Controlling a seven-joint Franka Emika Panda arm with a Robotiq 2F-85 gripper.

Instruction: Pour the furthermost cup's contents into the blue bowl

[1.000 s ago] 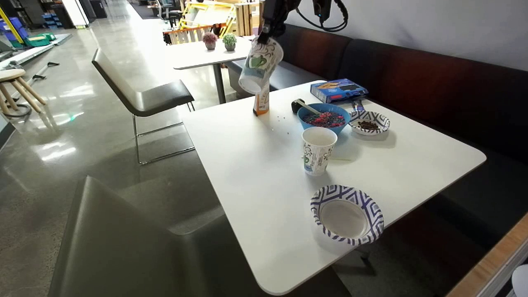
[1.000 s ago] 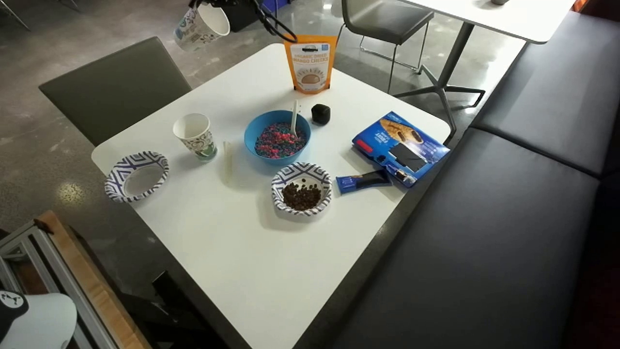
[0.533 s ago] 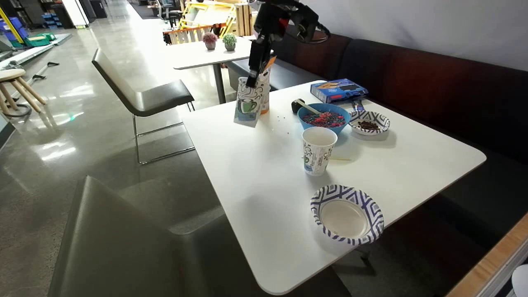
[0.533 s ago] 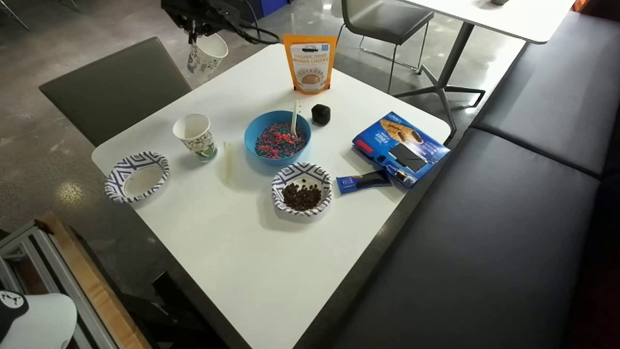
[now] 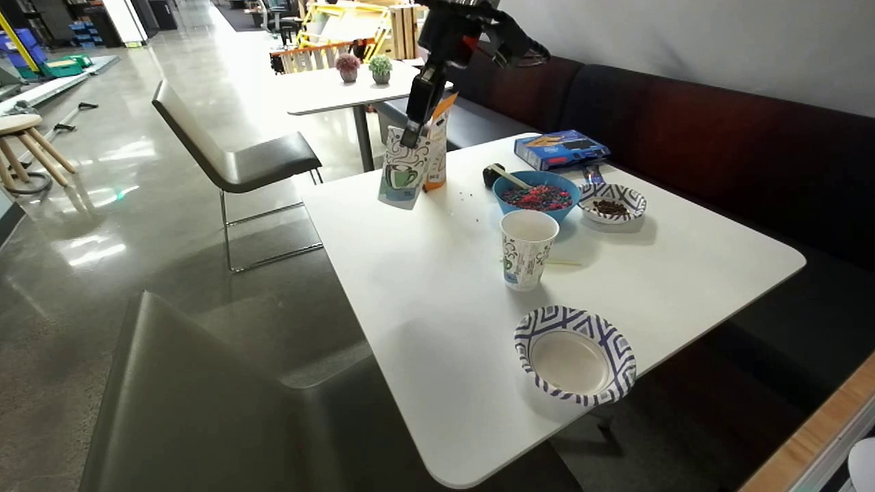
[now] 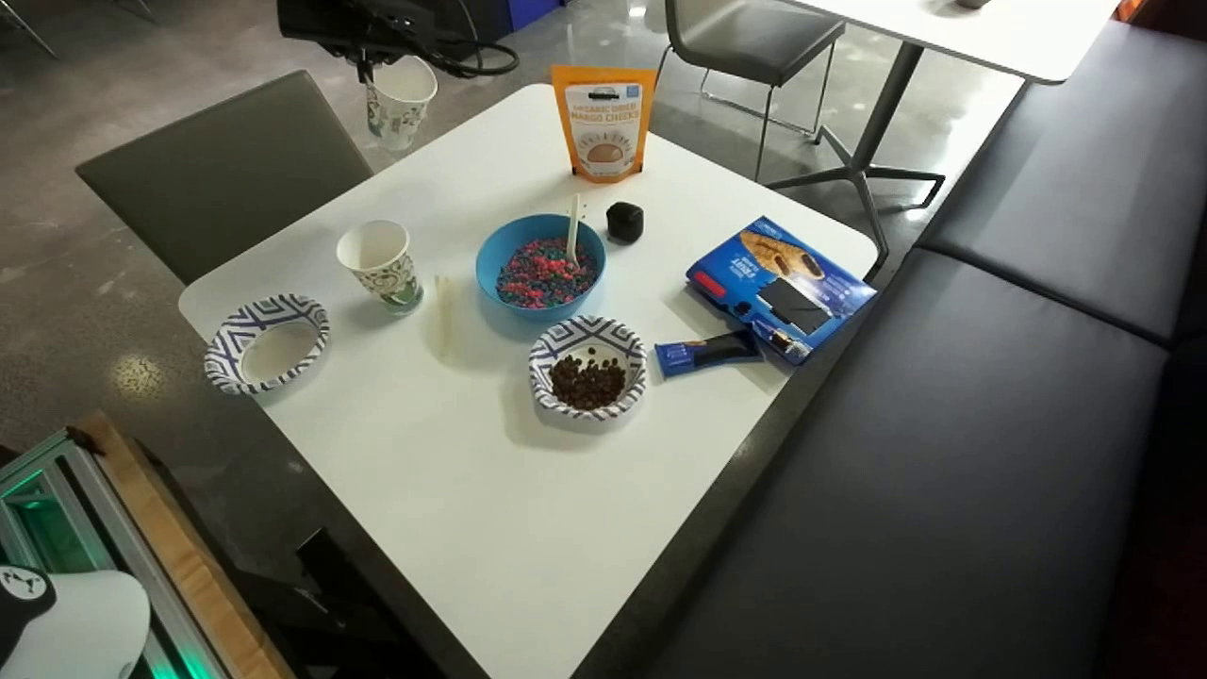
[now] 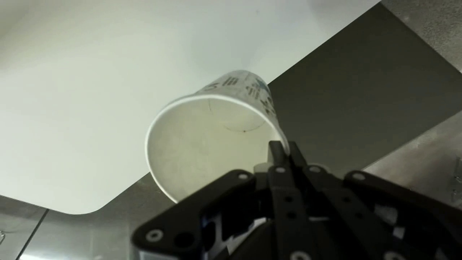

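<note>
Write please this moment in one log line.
hand: grips paper cup at rim | cup: looks empty | blue bowl: holds coloured bits

Break area, probably: padded bench (image 6: 943,471), chairs (image 5: 273,162)

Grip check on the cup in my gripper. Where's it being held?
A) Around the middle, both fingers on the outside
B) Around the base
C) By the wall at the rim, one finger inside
C: in the wrist view the gripper pinches the wall of the cup at its rim, which runs between the two fingertips.
</note>
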